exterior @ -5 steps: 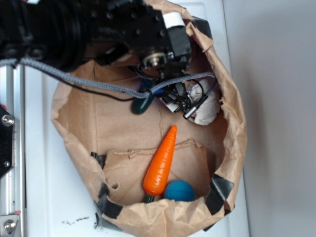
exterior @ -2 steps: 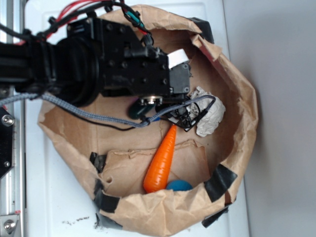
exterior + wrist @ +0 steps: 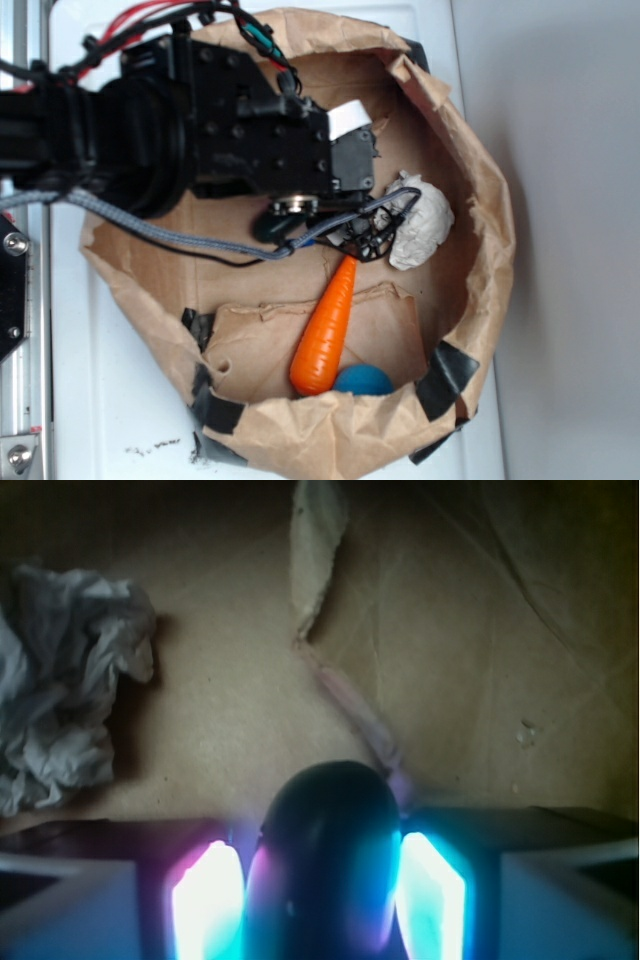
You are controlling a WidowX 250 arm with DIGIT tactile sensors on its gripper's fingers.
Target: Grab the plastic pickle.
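Note:
The plastic pickle (image 3: 325, 850) is dark green and glossy, and its rounded end pokes out between my two glowing pads (image 3: 205, 900) in the wrist view. Both pads press against its sides. My gripper (image 3: 318, 885) is shut on it just above the brown paper floor of the bag. From outside, only a dark green tip of the pickle (image 3: 266, 226) shows under the black wrist, and the gripper's black fingers are visible beside the crumpled white paper.
An orange carrot (image 3: 325, 330) and a blue ball (image 3: 362, 380) lie in the bag's near part. Crumpled white paper (image 3: 420, 225) sits to the right of the gripper. The crinkled paper bag wall (image 3: 492, 240) rings everything. A grey braided cable (image 3: 150, 222) trails left.
The arm has come lower and further into the bag, pushing its rim outward. The pickle's tip has drifted slightly left and down with the gripper. The carrot and ball have stayed put.

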